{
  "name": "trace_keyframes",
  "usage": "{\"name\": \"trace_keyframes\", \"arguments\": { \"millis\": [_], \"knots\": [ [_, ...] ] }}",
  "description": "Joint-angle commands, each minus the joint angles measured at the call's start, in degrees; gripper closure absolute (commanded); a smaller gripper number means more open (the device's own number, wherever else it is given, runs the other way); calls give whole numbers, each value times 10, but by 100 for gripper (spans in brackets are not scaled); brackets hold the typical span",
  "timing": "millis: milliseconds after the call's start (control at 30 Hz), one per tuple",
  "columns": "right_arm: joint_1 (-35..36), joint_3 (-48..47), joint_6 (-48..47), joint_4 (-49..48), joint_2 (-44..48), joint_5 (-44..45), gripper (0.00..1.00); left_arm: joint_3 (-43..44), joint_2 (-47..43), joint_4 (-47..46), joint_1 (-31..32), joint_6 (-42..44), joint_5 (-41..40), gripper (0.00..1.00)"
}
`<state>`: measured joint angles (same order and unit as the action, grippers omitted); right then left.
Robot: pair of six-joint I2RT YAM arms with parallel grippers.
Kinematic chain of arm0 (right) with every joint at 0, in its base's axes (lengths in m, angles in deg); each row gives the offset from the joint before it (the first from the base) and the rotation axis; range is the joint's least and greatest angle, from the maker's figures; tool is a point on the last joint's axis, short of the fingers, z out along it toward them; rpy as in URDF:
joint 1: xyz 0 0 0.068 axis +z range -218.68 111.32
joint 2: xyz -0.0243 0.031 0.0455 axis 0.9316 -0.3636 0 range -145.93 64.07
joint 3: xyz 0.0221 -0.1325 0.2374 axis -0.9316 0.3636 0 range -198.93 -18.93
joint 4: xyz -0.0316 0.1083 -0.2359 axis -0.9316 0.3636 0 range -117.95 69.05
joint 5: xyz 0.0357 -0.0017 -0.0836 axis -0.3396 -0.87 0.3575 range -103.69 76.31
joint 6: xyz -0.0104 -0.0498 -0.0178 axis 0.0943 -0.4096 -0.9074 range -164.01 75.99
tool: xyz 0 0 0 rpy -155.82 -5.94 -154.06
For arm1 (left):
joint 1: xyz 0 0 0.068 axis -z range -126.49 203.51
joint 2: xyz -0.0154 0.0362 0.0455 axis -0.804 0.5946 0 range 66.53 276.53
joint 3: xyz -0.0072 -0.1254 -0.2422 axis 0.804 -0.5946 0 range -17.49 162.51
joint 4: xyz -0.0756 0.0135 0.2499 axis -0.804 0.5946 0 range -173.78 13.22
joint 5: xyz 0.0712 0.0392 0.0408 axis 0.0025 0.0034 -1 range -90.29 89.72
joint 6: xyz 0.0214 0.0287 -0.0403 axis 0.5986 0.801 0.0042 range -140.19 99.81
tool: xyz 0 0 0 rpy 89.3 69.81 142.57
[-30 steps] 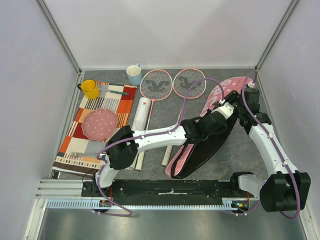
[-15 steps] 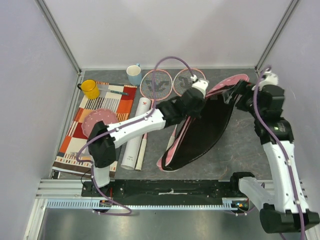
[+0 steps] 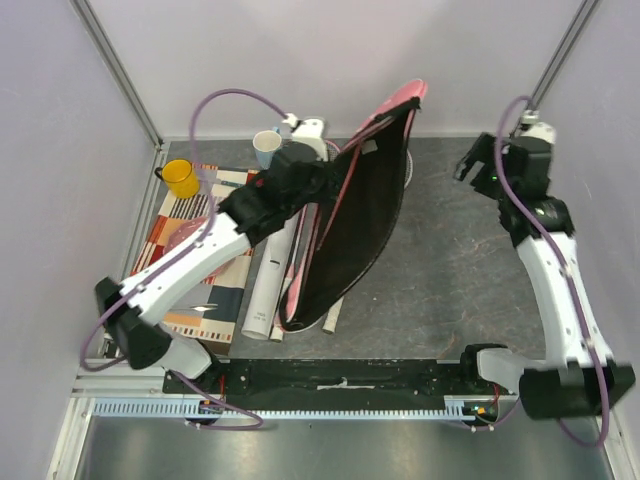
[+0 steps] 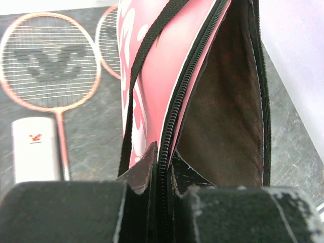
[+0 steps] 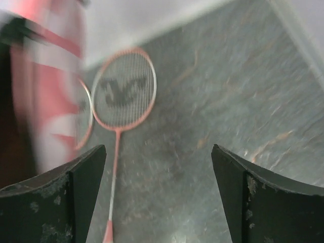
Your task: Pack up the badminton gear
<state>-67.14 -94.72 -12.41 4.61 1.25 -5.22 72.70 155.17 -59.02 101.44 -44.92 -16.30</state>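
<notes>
My left gripper (image 3: 322, 178) is shut on the zipper edge of the pink racket bag (image 3: 355, 215) and holds it up, open, with the black lining showing. In the left wrist view the jaws (image 4: 163, 172) pinch the zipper (image 4: 185, 101). Two pink rackets (image 4: 50, 61) lie on the table beyond the bag; in the top view only parts of their rims and handles show. The white tube (image 3: 262, 290) lies left of the bag. My right gripper (image 3: 478, 166) is open and empty, apart from the bag; its view (image 5: 159, 192) shows one racket (image 5: 124, 88) and part of the other. No shuttlecocks show.
A blue mug (image 3: 267, 148) and a yellow mug (image 3: 181, 178) stand at the back left. The striped mat (image 3: 190, 290) lies at the left, partly under my left arm. Side walls stand close on both sides.
My left gripper has lifted the bag up and swung it left and back over the rackets. My right gripper has let go of the bag and drawn back to the right.
</notes>
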Motion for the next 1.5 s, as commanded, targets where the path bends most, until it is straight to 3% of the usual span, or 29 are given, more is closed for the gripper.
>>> {"name": "trace_keyframes", "arguments": {
  "millis": [0,67,200,333,500,600,800,1100,1467],
  "knots": [
    [41,59,-1,-5,-107,-84,8,-59,-118,-36,-28,-26,-38,98],
    [85,73,-2,-54,-163,-129,12,-86,-166,-31,-34,-16,-58,98],
    [156,89,65,-115,-239,-111,18,-122,-233,-15,-36,7,-129,98],
    [214,51,117,-116,-330,-91,27,-170,-297,-7,-36,26,-192,98],
    [279,8,204,-112,-423,-38,61,-213,-356,-8,-36,36,-234,98],
    [298,-45,228,-66,-479,-19,71,-222,-374,-4,-36,35,-231,98],
    [344,-143,230,30,-538,83,69,-233,-391,-6,-35,35,-225,98],
    [355,-125,220,52,-529,168,64,-249,-407,-16,-36,40,-208,98],
    [351,-142,229,59,-566,142,62,-252,-425,-23,-35,46,-201,98]
  ]
}}
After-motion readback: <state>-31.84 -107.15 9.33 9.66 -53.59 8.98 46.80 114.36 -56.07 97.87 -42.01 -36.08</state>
